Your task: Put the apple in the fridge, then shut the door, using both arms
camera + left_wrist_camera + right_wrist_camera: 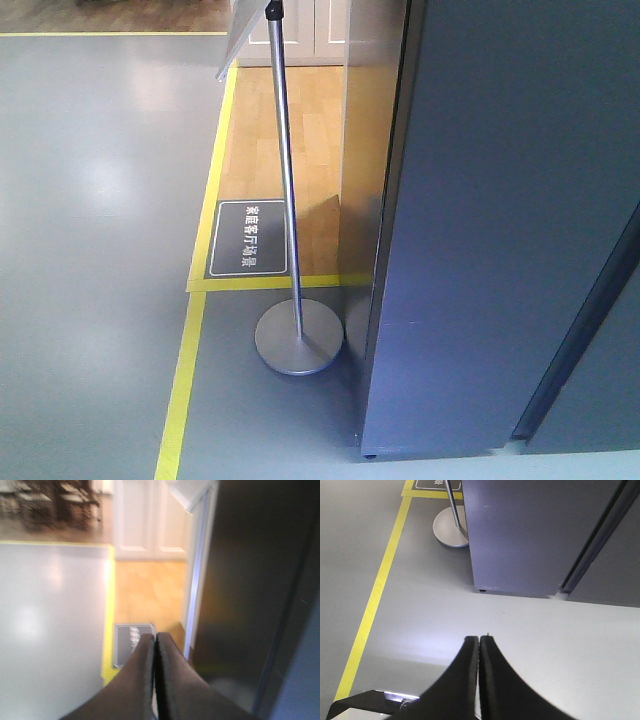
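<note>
Two big surfaces fill the front-facing view: the grey floor across the left half and the fridge down the right half, a tall dark grey-blue body whose long axis runs top to bottom of the frame, standing upright on the floor with its lower edge near the bottom of the picture. A dark seam slants along its right side toward the lower right corner; whether that seam marks the door, I cannot tell, and no white interior shows, so the front appears shut. Yellow floor tape runs from the lower left up the middle left, boxing a patch of wooden flooring in the upper centre. On the wood, just left of the pole, lies a dark floor sign with white characters. A sign stand rests on its round metal base just beside the fridge's lower left corner, its pole rising to the top of the frame. The apple shows in none of the views. Low in the centre of the left wrist view, the left gripper has its jaws pressed together with nothing between them; the right gripper likewise holds its jaws closed and empty, above bare floor, with the fridge across the upper right.
</note>
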{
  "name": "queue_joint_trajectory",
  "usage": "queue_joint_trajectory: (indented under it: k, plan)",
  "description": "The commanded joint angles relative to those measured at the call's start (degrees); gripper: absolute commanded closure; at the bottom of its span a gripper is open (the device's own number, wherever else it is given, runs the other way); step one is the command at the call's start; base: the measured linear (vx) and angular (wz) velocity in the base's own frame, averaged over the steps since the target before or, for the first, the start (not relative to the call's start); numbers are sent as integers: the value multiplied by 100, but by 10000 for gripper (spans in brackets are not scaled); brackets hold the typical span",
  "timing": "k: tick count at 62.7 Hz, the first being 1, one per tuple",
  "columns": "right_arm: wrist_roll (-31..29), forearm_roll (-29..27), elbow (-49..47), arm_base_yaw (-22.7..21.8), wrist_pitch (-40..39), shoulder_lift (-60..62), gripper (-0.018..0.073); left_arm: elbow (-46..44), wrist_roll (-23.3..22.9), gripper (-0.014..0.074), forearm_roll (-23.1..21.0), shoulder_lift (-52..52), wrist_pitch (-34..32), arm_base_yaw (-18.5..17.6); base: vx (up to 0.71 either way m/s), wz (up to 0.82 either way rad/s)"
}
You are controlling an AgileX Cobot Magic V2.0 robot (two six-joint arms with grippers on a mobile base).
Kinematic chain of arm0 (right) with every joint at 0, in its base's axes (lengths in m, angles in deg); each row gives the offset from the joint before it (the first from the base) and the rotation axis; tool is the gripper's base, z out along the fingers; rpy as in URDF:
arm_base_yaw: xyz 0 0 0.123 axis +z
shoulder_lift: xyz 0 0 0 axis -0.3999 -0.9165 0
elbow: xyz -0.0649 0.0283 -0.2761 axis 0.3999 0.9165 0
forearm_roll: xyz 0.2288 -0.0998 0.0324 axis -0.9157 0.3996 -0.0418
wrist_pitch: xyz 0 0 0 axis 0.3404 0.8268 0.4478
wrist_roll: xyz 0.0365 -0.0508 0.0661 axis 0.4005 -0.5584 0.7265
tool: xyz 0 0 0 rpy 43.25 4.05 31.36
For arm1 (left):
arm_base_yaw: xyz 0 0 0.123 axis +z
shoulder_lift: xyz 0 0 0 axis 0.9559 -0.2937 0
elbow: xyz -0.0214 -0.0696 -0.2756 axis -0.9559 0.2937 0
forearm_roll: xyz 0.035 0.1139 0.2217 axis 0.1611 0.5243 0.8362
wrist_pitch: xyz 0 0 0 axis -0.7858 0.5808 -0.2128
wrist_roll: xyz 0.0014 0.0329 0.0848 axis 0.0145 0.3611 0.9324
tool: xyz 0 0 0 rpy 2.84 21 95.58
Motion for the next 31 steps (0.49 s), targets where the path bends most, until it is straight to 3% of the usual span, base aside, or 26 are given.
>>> queue_joint_trajectory:
  k: [1,10,18,31]
  plan:
    - [-5,-27,-140,-15,-297,-84,563,131,6,603,-48,445,-497,306,0,0]
    - [-5,-27,-140,-15,-293,-84,563,427,46,603,-28,789,-664,616,0,0]
    - [-5,-22,-140,-15,-295,-84,563,812,173,603,-28,799,-1158,603,0,0]
    - [-5,-21,-140,-15,-290,-84,563,794,702,603,-12,799,-1078,603,0,0]
